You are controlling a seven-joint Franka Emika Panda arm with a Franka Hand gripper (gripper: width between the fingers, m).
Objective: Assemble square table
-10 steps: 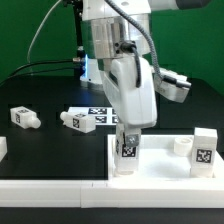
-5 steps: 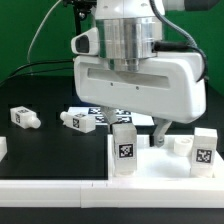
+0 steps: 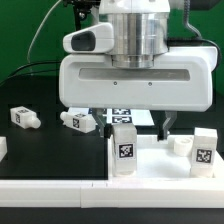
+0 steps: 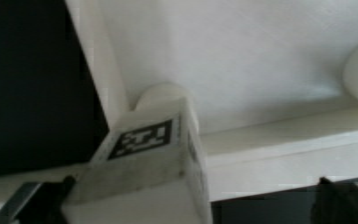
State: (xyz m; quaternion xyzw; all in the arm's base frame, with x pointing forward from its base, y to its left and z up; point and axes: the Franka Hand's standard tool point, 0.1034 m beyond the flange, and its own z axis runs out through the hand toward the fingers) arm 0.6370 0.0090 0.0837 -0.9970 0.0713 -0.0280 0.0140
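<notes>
While the exterior view is mostly filled by the white body of the hand, the wrist view looks down between the fingers. The gripper [image 4: 190, 200] has its two dark fingertips [image 4: 43, 200] at opposite sides of that picture, wide apart and clamped on nothing. The corner leg [image 4: 149, 150] stands in the gap, and I cannot tell whether either fingertip touches it. Its tag faces the wrist camera. Around it are the square top [image 4: 247, 70] with its raised rim and part of a round socket [image 4: 357, 75]. The black table [image 4: 25, 90] lies beyond the rim.

Only the exterior view shows the rest:
- The corner leg is upright on the top's corner toward the exterior view's left.
- The far-corner leg [image 3: 203, 150] is upright toward that view's right, with a socket just beside it.
- Both fingers show below the hand.
- The outer loose leg [image 3: 22, 118] and the inner loose leg [image 3: 80, 121] lie on their sides on the black table, well apart from the top.
- The marker board [image 3: 100, 113] is partly covered by the hand.
- The long white bar [image 3: 50, 187] runs along the front, just beside the top's near edge.
</notes>
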